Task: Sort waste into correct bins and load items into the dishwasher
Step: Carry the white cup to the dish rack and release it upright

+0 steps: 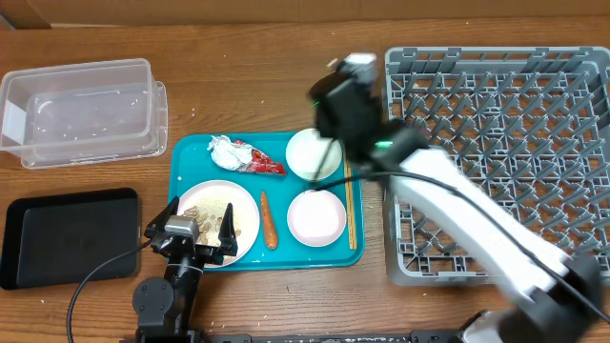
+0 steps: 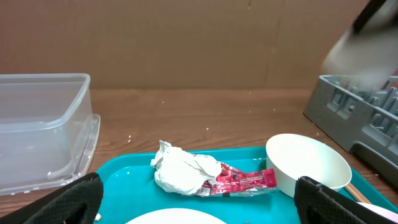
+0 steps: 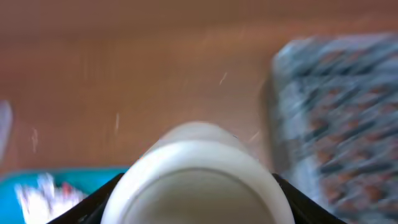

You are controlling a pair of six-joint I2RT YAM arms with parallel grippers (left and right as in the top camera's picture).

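The grey dish rack [image 1: 496, 143] fills the surface's 3 o'clock side, with the teal tray [image 1: 195, 167] at centre, the clear tub [image 1: 81, 110] at 10 o'clock and the black tray [image 1: 67, 238] at 8 o'clock. On the teal tray, a white plate [image 1: 243, 205] with pale scraps sits at 7 o'clock under the left hand [image 1: 193, 229], whose fingers are spread wide with nothing between them. Two white bowls [image 1: 315, 154] lie at 1 and 4 o'clock. The blurred right hand [image 3: 194, 202], at the tray's 1 o'clock corner beside the rack, is clamped across a small white cup [image 3: 198, 155]. The cup looks light, rigid, slick and breakable, so a firm grip across its wall seems safest. Chopsticks [image 1: 352, 205] line the 3 o'clock edge, tissue [image 1: 225, 151] and wrapper [image 1: 262, 164] lie at 12 o'clock, and a carrot [image 1: 268, 221] is at centre.
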